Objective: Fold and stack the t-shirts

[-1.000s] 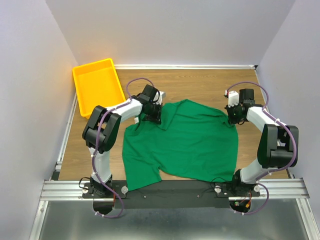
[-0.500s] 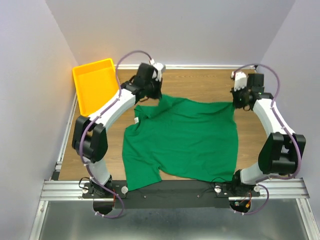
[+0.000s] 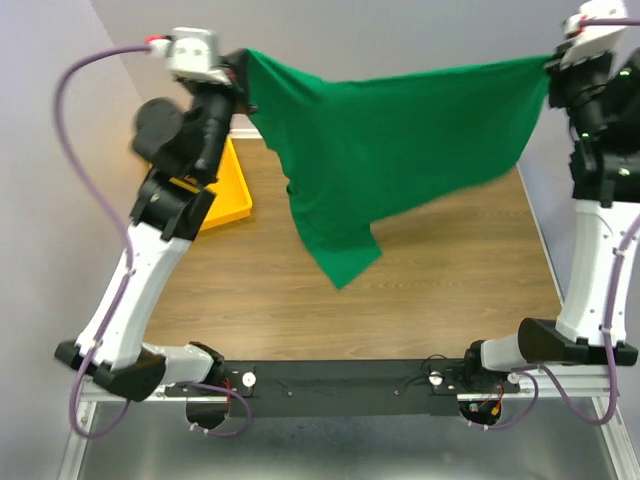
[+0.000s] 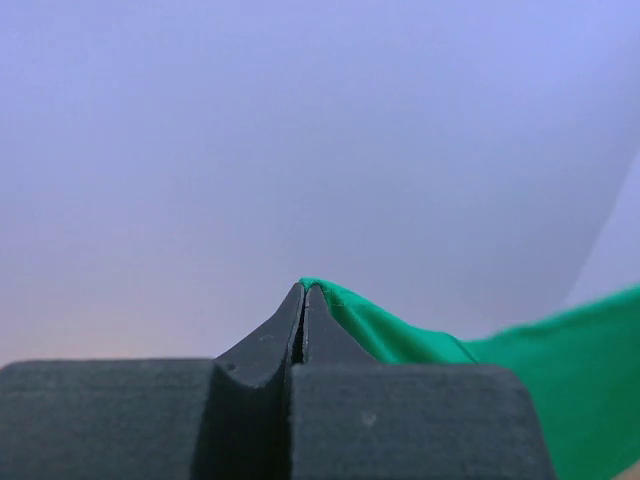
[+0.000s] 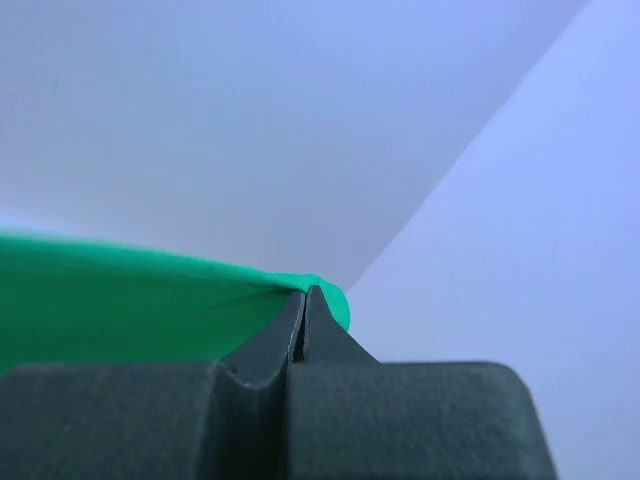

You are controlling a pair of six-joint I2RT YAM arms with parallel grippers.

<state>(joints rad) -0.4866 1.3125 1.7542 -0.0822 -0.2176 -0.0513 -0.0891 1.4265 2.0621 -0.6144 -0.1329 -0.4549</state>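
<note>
The dark green t-shirt (image 3: pixel 400 140) hangs in the air, stretched between both raised arms high above the table. My left gripper (image 3: pixel 243 70) is shut on its upper left corner. My right gripper (image 3: pixel 550 65) is shut on its upper right corner. A loose part of the shirt droops down to a point (image 3: pixel 345 265) over the table. In the left wrist view the jaws (image 4: pixel 303 290) pinch green cloth (image 4: pixel 400 335) at their tips. In the right wrist view the jaws (image 5: pixel 304 292) pinch the cloth (image 5: pixel 120 300) that runs off to the left.
A yellow tray (image 3: pixel 225 195) stands at the back left of the wooden table (image 3: pixel 400 300), partly hidden behind the left arm. Grey walls close the table on three sides. The black rail with the arm bases (image 3: pixel 340 380) runs along the near edge.
Both arms have risen sharply, lifting the t-shirt off the table into the air and stretching it between them. Earlier it lay spread on the table.
</note>
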